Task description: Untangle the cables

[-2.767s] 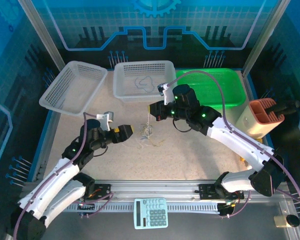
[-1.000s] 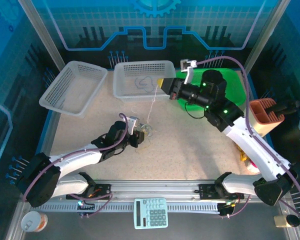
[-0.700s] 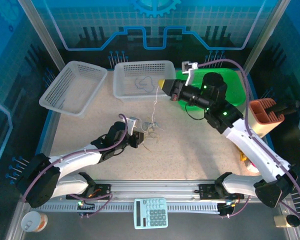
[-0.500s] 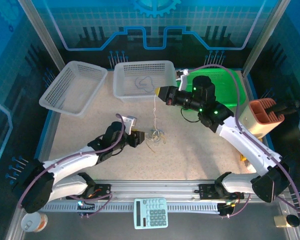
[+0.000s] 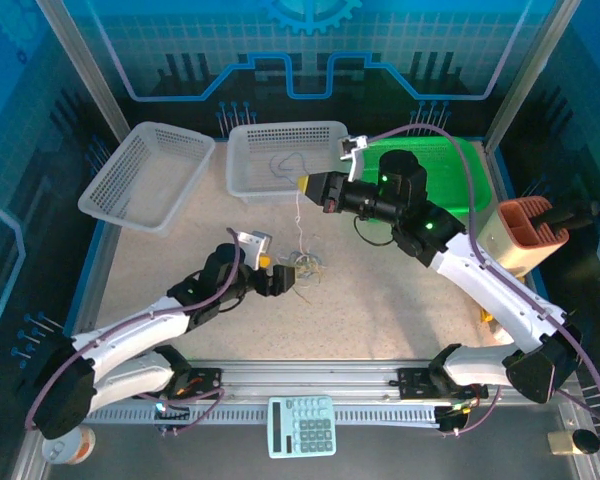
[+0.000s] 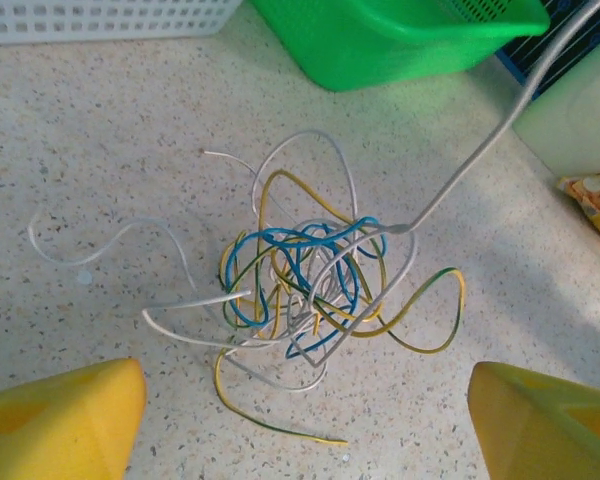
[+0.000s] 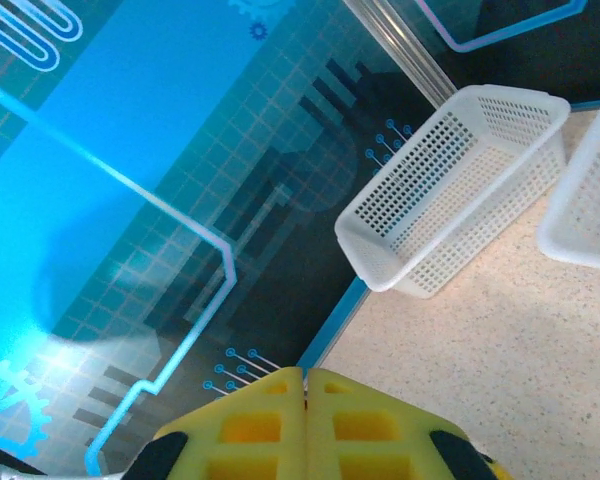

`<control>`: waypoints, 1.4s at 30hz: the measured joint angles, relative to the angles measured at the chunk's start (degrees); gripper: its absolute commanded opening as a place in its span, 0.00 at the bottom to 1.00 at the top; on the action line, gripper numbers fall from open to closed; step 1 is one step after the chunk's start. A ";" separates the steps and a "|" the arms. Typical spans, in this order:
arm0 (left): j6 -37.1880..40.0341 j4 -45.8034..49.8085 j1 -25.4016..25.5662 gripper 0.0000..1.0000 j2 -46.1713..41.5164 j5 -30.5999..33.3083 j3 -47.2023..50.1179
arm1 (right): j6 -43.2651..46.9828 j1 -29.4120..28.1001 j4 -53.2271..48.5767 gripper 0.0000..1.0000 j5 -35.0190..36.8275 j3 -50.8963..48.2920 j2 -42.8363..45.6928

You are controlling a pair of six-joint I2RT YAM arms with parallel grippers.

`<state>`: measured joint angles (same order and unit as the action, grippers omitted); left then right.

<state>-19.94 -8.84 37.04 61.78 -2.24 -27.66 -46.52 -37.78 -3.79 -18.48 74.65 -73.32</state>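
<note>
The cables (image 6: 300,280) lie as a tangle of blue, yellow-green and pale white wires on the speckled table, also visible from above (image 5: 305,267). My left gripper (image 6: 305,410) is open just short of the tangle, one yellow finger (image 6: 60,420) on each side and nothing between them; in the top view it (image 5: 273,275) sits left of the heap. One pale cable (image 6: 480,150) rises taut out of the tangle toward the upper right. My right gripper (image 5: 302,184) hangs above the tangle, shut on that pale cable (image 5: 299,225). Its yellow pads (image 7: 305,390) are pressed together.
Two white mesh baskets stand at the back, one at the left (image 5: 145,175) and one in the middle (image 5: 325,135) with a loose wire loop (image 5: 285,165) in it. A green bin (image 5: 435,170) is behind the right arm. A tan holder (image 5: 525,235) stands at the right, and a calculator (image 5: 302,425) lies at the near edge.
My left gripper has moved lower and closer to the tangle, its jaws open. The right gripper has moved higher, still gripping the pale cable.
</note>
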 measured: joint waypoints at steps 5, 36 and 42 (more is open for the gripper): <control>0.59 -0.66 0.00 0.82 5.01 -0.15 -2.19 | 0.00 -1.18 0.00 0.00 0.00 1.29 -0.55; 0.37 -5.66 0.00 0.09 9.29 -1.42 2.47 | -1.44 12.79 -2.58 0.00 -3.67 17.40 2.47; -0.59 -5.55 0.00 0.09 8.98 -1.40 3.85 | -4.44 20.35 -1.81 0.00 -6.69 25.07 0.22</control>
<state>-20.53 -14.39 37.04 70.76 -3.64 -23.81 -50.96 -17.43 -5.61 -25.17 99.72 -73.10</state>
